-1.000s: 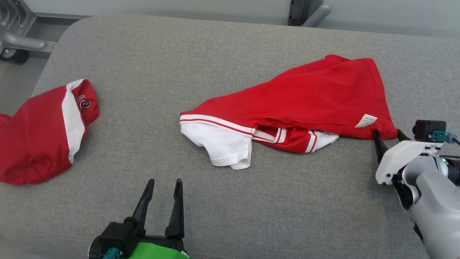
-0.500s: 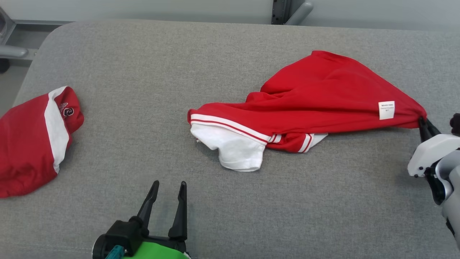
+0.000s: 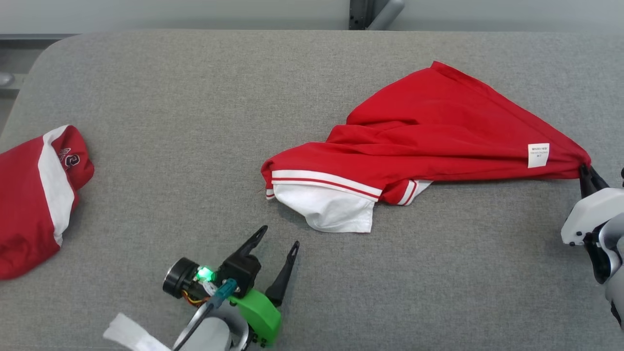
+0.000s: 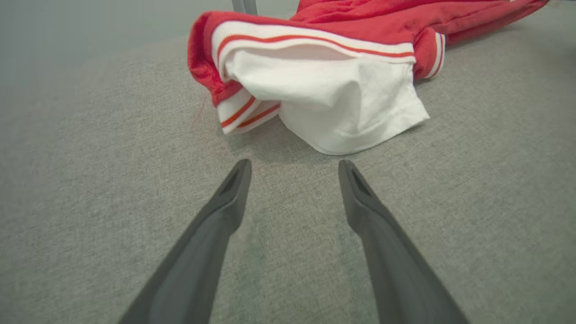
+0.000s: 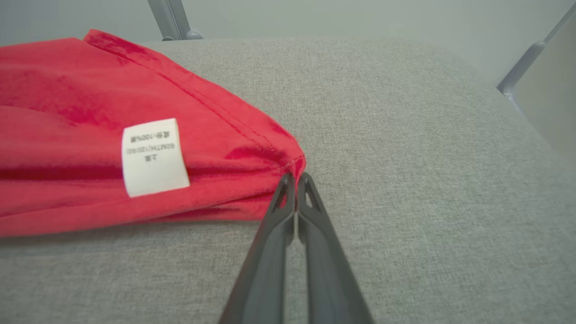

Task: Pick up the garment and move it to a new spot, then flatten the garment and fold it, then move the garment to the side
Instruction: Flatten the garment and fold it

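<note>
The left gripper [image 3: 281,235] was closest to the robot. It sat low over the grey surface [image 3: 170,122]. Its two dark fingers were spread wide apart and had nothing between them. Right in front of its tips lay the white sleeve [image 4: 351,103] of the garment [image 3: 438,122], near but not touching. Just behind the sleeve was a fold with red and white stripes. From there the red garment ran away from the left gripper in one long shape, across the surface toward the robot's right side. It got thinner as it went, like a pointy tail. At the far tip of that tail was the right gripper [image 3: 584,168]. Its fingers were pressed tight together and pinched the red corner. A small white label [image 5: 154,156] showed on the cloth just beside that pinch. So the garment lay long-ways between the two grippers, with one end held and the sleeve end loose. I think the sleeve end was the next thing to grab. The left gripper was much nearer to it and already pointed at it, so a short push forward looked like enough. Well apart on the left gripper's other side lay another red and white cloth [image 3: 29,204], which was not part of this.
</note>
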